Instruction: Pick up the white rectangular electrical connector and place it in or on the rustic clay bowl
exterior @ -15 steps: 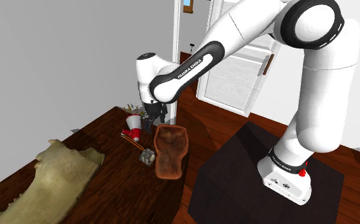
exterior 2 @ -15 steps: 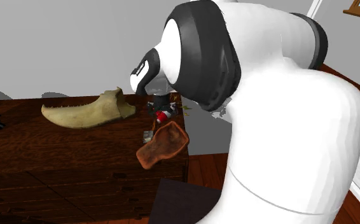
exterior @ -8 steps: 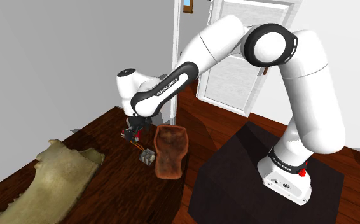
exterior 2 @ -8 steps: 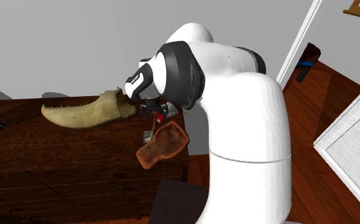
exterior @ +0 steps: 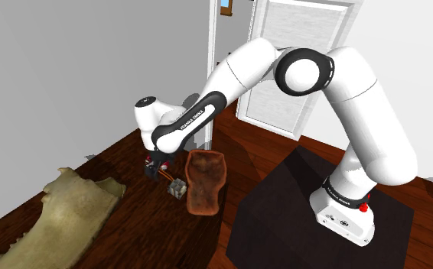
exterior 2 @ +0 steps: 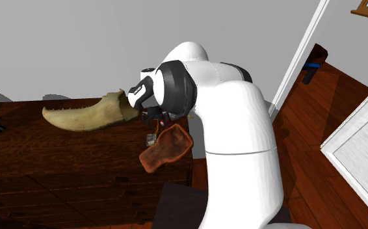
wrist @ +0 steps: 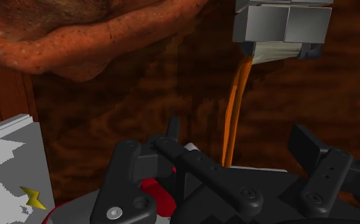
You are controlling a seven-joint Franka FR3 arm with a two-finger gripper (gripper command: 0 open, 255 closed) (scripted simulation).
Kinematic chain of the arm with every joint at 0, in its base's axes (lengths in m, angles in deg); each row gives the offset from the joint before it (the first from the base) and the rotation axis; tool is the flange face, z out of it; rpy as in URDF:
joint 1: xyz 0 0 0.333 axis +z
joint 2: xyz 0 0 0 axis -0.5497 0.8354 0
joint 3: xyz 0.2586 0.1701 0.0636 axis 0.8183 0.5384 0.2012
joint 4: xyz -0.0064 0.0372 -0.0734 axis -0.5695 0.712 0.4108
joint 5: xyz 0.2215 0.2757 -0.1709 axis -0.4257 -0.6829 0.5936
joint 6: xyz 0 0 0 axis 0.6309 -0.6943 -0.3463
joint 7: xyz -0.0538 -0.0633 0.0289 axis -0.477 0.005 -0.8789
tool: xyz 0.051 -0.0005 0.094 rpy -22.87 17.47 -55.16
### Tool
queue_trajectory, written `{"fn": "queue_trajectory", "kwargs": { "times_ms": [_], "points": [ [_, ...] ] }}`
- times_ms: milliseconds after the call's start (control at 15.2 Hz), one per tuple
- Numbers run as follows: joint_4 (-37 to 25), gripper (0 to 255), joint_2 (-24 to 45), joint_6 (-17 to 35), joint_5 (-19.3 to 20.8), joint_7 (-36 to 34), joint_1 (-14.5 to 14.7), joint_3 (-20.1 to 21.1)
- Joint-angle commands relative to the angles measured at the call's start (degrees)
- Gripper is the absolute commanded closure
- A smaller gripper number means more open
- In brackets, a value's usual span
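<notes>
Three hazards apply at this stage. First, the gripper sits low over the table with its fingers standing apart and holding nothing. The far end of the orange lead runs in between them, not the connector itself, a pale rectangular block lying just beside the clay bowl. A grip on the thin lead would probably let the block dangle, swing or slip free. Second, a red-and-white megaphone with a yellow bolt crowds the fingers, so closing could pinch or drag it. Third, the bowl lies close to the table edge, where a swinging block or a low pass could nudge it off. The bowl is the single container; the visible part of its reddish-brown interior holds nothing, and the connector is outside it.
</notes>
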State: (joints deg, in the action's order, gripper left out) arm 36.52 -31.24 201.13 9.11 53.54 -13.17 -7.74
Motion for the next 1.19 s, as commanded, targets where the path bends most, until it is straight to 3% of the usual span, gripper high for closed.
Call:
{"fn": "queue_trajectory", "kwargs": {
  "times_ms": [0,594,660,1122],
  "points": [
    [-0.1,0,1.1,1.0,0.3,-0.2,0.3,-0.3],
    [-0.1,0,1.4,1.3,0.4,-0.3,0.3,-0.3],
    [-0.1,255,1.4,1.3,0.4,-0.3,0.3,-0.3],
    [-0.2,255,1.4,1.3,0.4,-0.3,0.3,-0.3]
  ]
}}
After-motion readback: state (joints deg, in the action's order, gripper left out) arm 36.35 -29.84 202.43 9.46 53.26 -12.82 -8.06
